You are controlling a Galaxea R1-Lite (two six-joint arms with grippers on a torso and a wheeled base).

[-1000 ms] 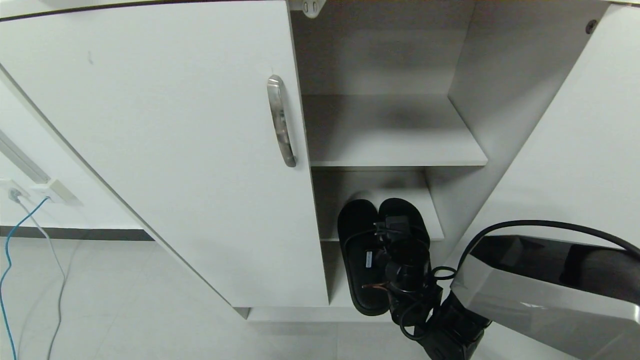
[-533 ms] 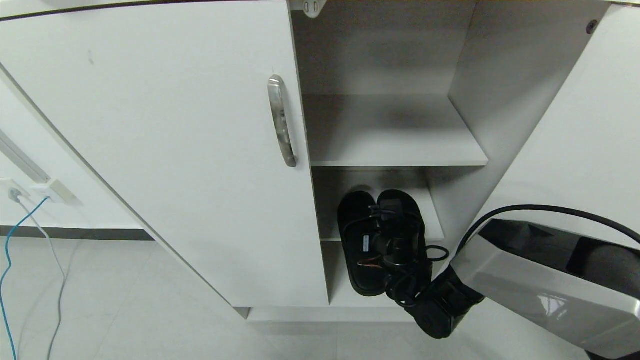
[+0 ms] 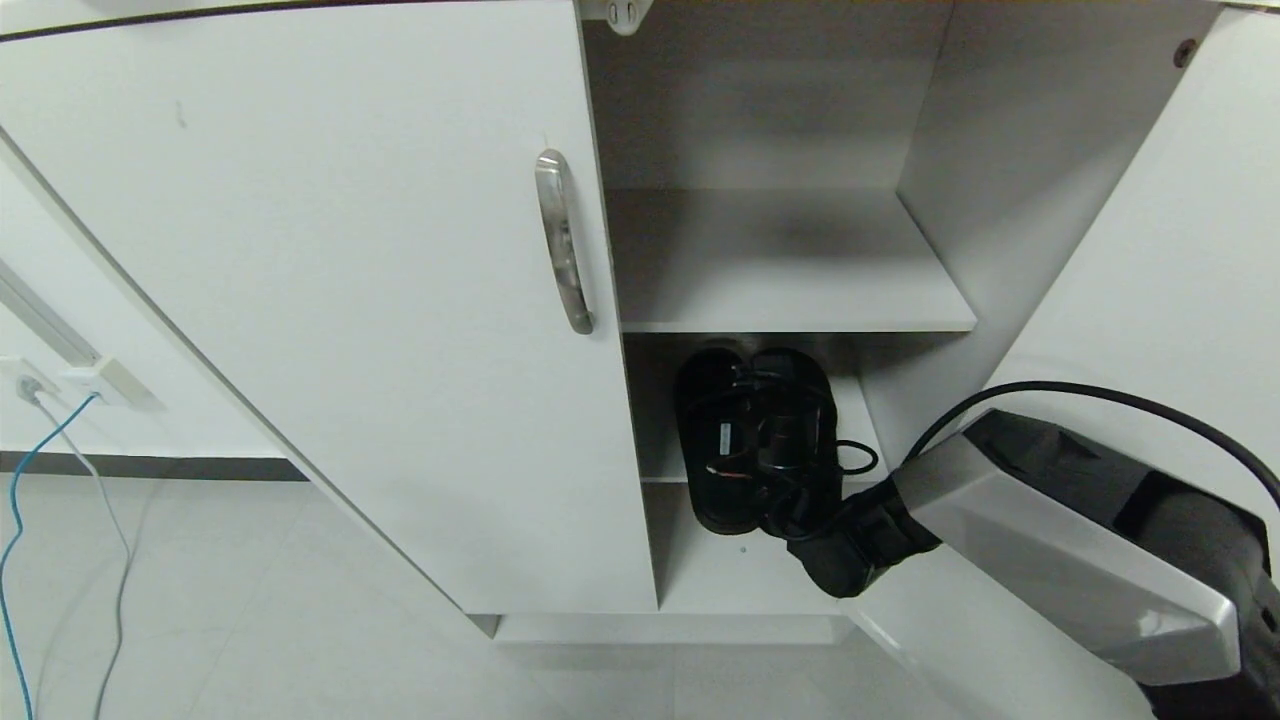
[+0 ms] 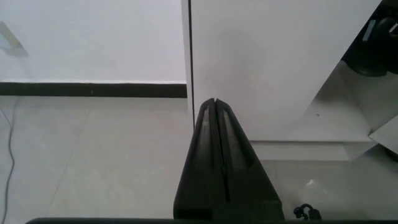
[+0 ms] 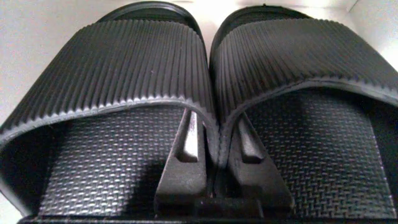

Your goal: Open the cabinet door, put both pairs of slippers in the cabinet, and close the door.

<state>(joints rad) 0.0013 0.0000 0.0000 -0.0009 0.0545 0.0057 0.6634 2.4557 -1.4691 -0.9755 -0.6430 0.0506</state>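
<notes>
A pair of black slippers (image 3: 745,440) hangs side by side in the open right half of the white cabinet (image 3: 780,260), toes under the upper shelf and heels past the front edge of the lower shelf (image 3: 865,440). My right gripper (image 3: 792,475) is shut on them. In the right wrist view its fingers (image 5: 189,155) pinch the two inner rims of the ribbed slippers (image 5: 124,81) together. My left gripper (image 4: 215,124) is shut on nothing, low above the floor by the cabinet's left corner.
The left door (image 3: 300,280) with its metal handle (image 3: 562,240) is closed. The right door (image 3: 1170,250) stands open beside my right arm. A bottom board (image 3: 720,580) lies below the slippers. Cables (image 3: 20,520) trail from a wall socket at the left.
My right arm has pushed the slippers forward and up, from in front of the bottom board into the compartment under the upper shelf. The left arm has not moved.
</notes>
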